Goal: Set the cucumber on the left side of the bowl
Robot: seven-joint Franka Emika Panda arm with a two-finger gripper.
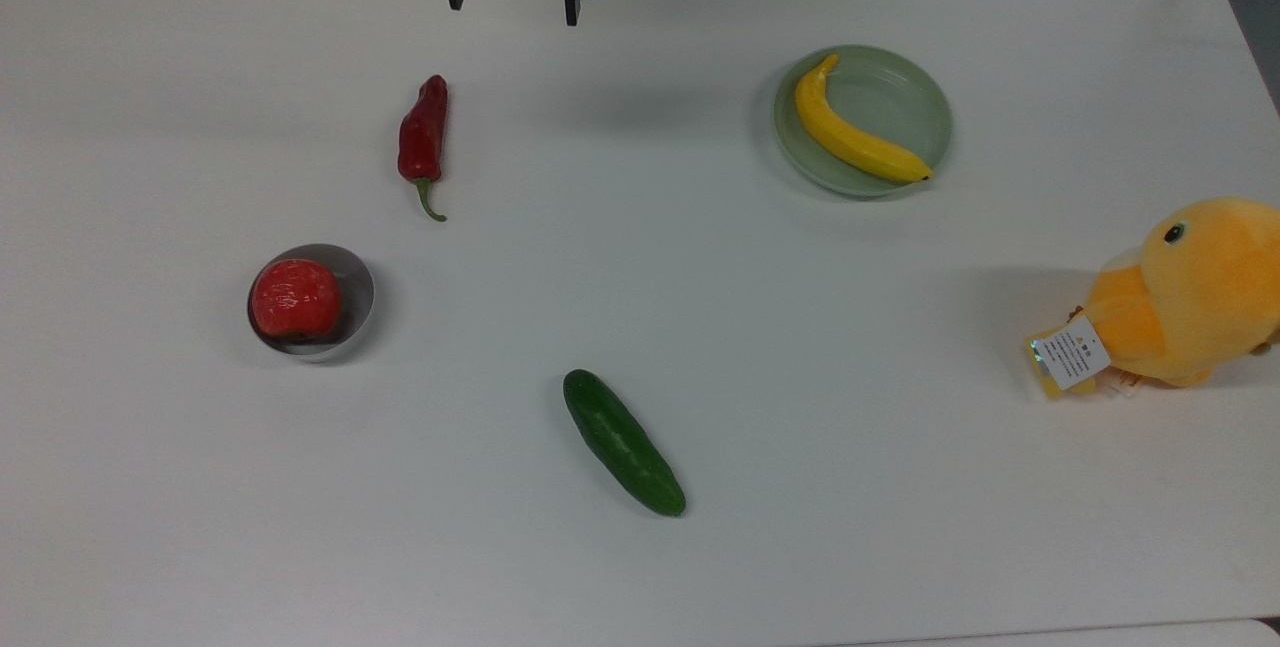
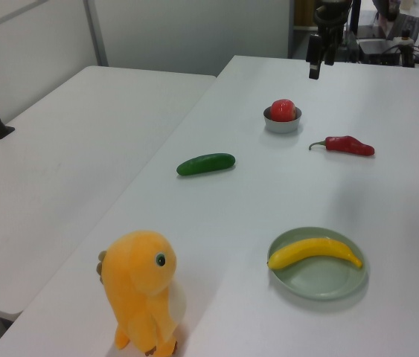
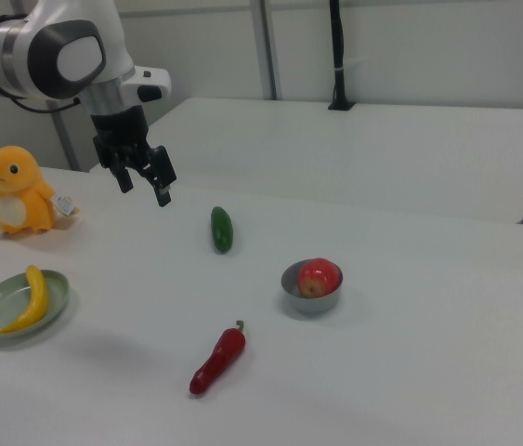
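Top view: the cucumber (image 1: 624,443) lies flat on the white table (image 1: 700,327), near the lower centre, its long axis running diagonally from upper left to lower right. The bowl (image 1: 311,301) sits well apart from it toward the top view's left and holds a red round fruit (image 1: 295,299). A red chili pepper (image 1: 423,139) lies farther up, between bowl and gripper. A banana (image 1: 858,135) rests on a green plate (image 1: 925,112) at the top view's upper right; a yellow plush toy (image 1: 1190,292) with a paper tag stands at the right edge. The gripper (image 1: 513,2) hangs at the top edge, fingers spread, holding nothing.

Left view: this view adds a second table (image 2: 68,163) at the left view's left, beside the work table. The cucumber (image 2: 206,163) lies on the left view's left of the bowl (image 2: 282,119), apart from it. The gripper (image 2: 319,65) hangs above the far end of the table.

Right view: this view adds the arm's white links (image 3: 57,46) above the gripper (image 3: 143,184), whose fingers stand apart, touching nothing and clear of the tabletop. The cucumber (image 3: 221,229) lies beyond the bowl (image 3: 312,288), toward the right view's left.
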